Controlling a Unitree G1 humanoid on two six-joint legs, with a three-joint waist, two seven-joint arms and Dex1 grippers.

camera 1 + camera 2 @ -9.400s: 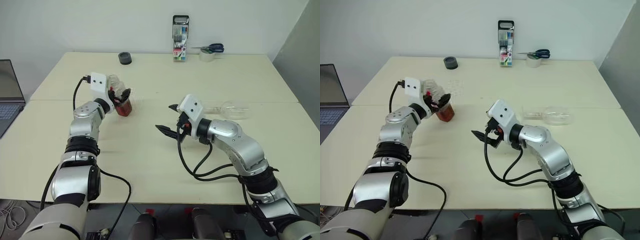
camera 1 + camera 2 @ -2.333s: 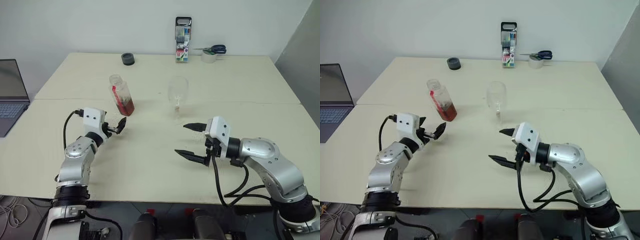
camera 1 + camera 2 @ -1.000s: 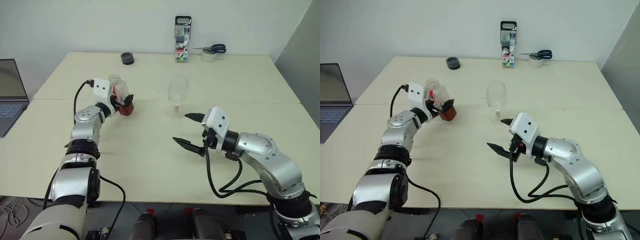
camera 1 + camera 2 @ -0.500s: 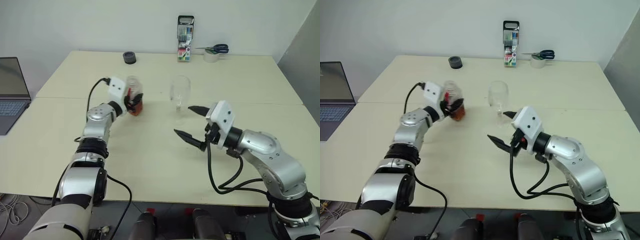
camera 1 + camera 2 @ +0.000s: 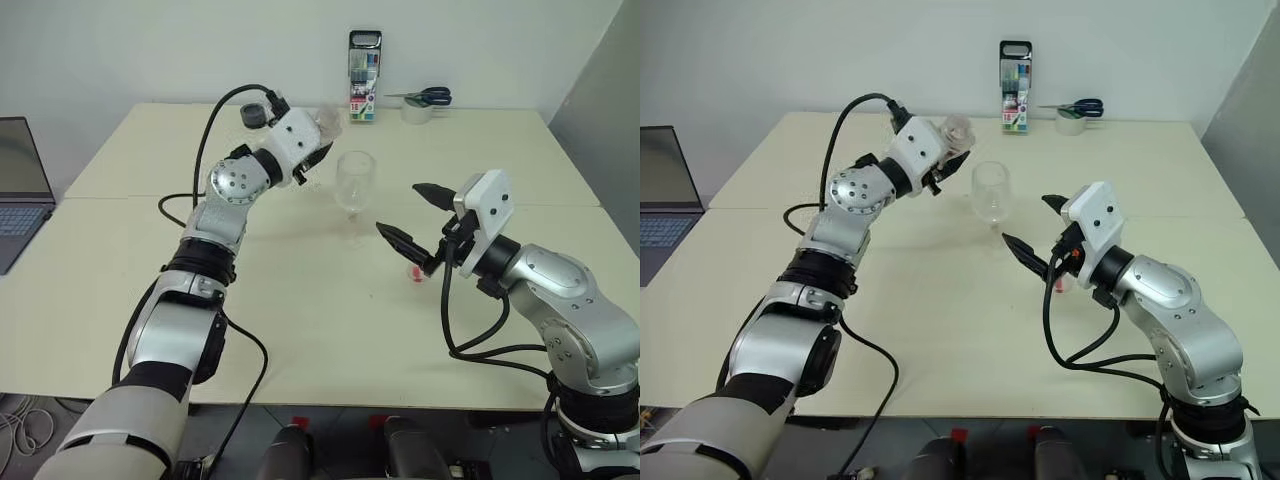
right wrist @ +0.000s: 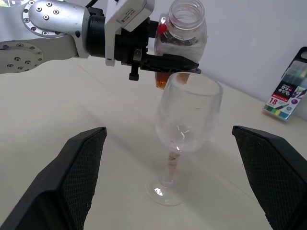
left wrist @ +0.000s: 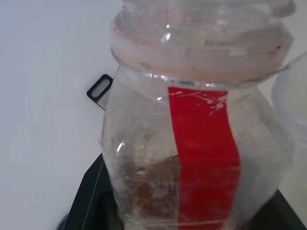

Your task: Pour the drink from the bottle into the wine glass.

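Observation:
My left gripper (image 5: 312,152) is shut on the bottle (image 5: 325,121), a clear plastic one with a red label strip (image 7: 204,153) and an open mouth. It holds the bottle off the table, just left of the wine glass's rim. A little amber-brown drink (image 6: 163,81) sits low in the bottle. The wine glass (image 5: 354,182) stands upright on the table with a bare bowl. To the right of the glass my right gripper (image 5: 397,209) is open at stem height, with the glass (image 6: 184,124) straight ahead of its fingers (image 6: 76,177), apart from them.
A small pink-red cap (image 5: 416,274) lies on the table under my right gripper. A marker-pen case (image 5: 364,62), scissors on a tape roll (image 5: 420,100) and a black roll (image 5: 252,116) stand along the far edge. A laptop (image 5: 20,190) sits at far left.
My left gripper closed on the bottle, lifted it off the table and carried it right to the glass's rim. My right gripper rose a little beside the glass.

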